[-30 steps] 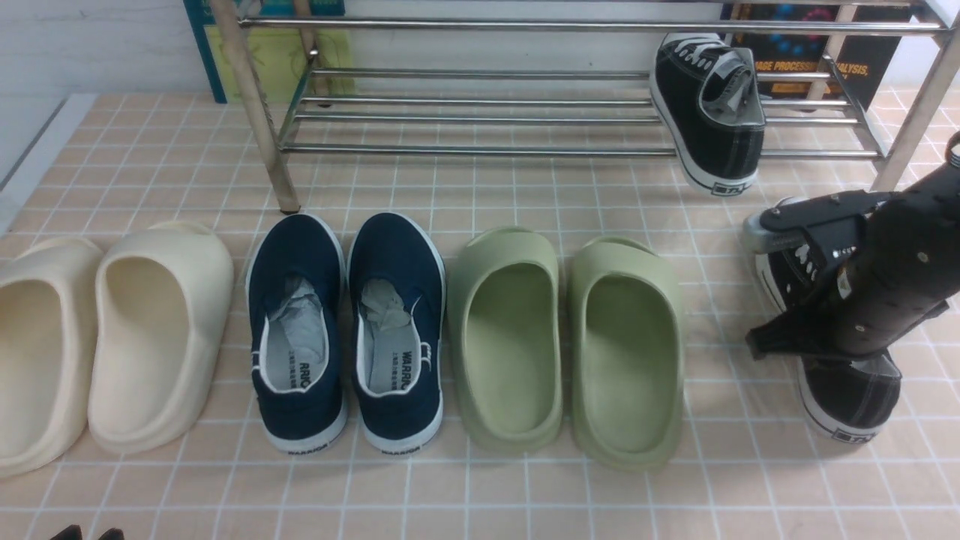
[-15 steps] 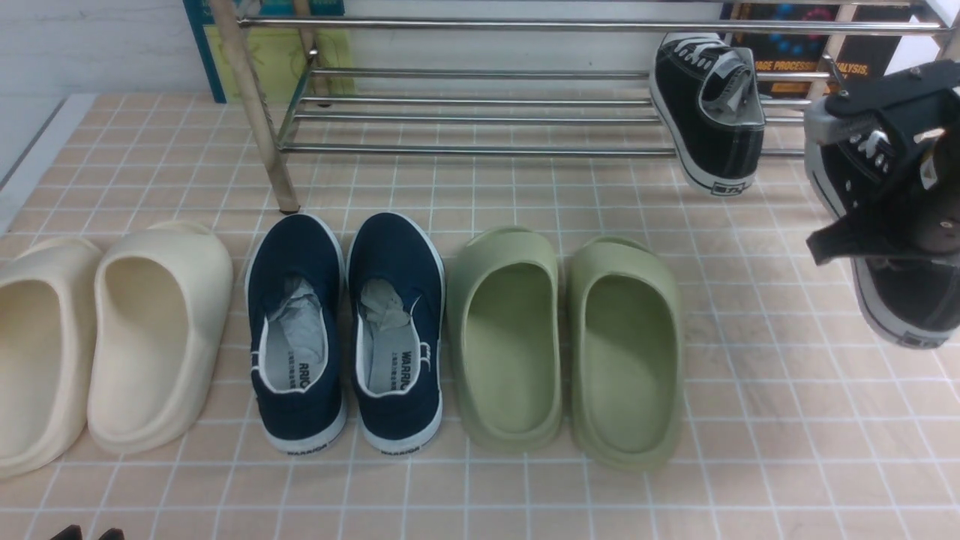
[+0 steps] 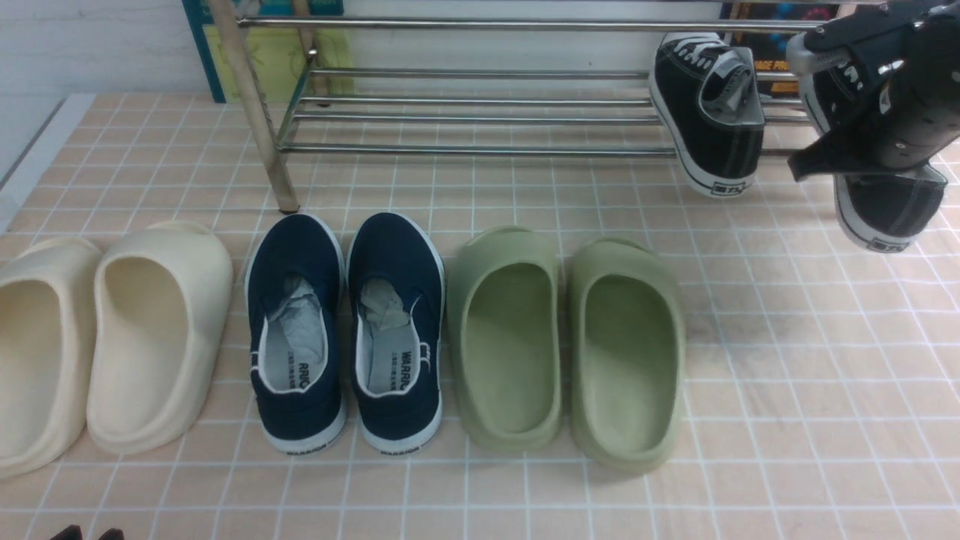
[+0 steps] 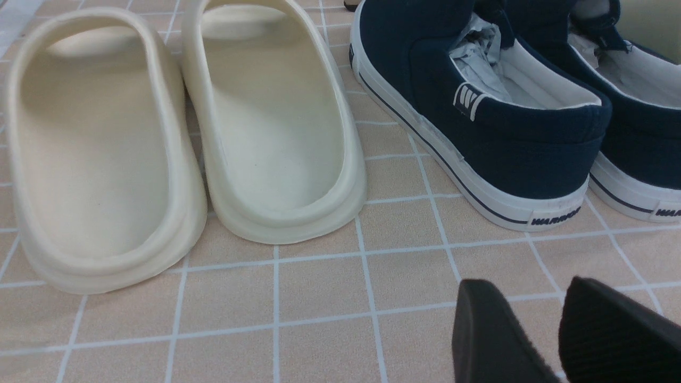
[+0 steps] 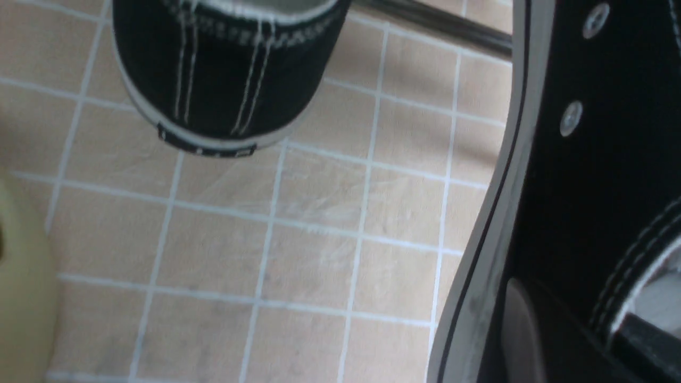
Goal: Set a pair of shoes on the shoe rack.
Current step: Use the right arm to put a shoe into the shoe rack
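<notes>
Cream slippers point(image 3: 112, 337), navy slip-ons point(image 3: 345, 330) and green slippers point(image 3: 570, 345) are sitting in a row on the tiled floor point(image 3: 787, 412). The left gripper point(image 4: 532, 290) is hovering near the cream pair, carrying nothing; it is part open. One black sneaker point(image 3: 709, 112) is lying on the shoe rack point(image 3: 480, 150), heel overhanging the front bar. The right gripper point(image 3: 855, 101) is clamping the second black sneaker point(image 3: 889, 206) aloft at the rack's right end.

Two sneakers point(image 3: 709, 112) point(image 3: 889, 206), two navy shoes point(image 3: 296, 255) point(image 3: 396, 255), two green slippers point(image 3: 506, 337) point(image 3: 626, 360), two cream slippers point(image 3: 161, 330) point(image 3: 34, 352), one rack point(image 3: 480, 150).
</notes>
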`<state>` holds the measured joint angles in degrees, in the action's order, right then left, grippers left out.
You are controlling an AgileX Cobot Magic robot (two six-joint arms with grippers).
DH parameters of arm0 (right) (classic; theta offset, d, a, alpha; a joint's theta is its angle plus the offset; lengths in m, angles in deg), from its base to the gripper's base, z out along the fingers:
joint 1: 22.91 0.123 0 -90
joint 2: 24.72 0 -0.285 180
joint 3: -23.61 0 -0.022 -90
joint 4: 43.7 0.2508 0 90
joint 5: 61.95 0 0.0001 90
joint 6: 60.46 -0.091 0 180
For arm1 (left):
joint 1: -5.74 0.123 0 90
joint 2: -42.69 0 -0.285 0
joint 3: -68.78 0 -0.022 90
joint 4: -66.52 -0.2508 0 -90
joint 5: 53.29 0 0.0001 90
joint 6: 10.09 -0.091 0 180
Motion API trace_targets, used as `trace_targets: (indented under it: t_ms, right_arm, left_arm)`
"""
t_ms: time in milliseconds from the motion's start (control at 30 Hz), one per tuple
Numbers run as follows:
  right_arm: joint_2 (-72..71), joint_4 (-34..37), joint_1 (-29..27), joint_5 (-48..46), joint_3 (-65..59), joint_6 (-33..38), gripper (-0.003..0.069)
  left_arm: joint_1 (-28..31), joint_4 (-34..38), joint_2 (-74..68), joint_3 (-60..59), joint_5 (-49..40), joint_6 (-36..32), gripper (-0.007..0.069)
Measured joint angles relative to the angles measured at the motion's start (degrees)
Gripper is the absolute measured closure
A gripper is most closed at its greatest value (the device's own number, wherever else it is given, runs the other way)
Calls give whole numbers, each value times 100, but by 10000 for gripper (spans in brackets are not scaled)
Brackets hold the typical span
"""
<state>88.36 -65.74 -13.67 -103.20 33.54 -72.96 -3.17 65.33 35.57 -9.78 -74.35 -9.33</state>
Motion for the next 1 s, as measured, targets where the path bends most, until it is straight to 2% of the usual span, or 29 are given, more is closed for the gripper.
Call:
trace_targets:
  t_ms: [467, 667, 800, 867, 1000]
  right_arm:
    - [1417, -19, -12, 174, 1498, 280, 664]
    - [1551, -31, -12, 230, 1598, 280, 664]
    - [1588, -61, -12, 280, 1616, 280, 640]
    - [1588, -165, -12, 480, 1628, 280, 594]
    - [1588, -278, -12, 562, 1679, 280, 434]
  left_arm:
    - [0, 0, 0, 0, 0, 0, 385]
    - [0, 0, 0, 0, 0, 0, 385]
    - [0, 0, 0, 0, 0, 0, 385]
    - [0, 0, 0, 0, 0, 0, 385]
    - [0, 0, 0, 0, 0, 0, 385]
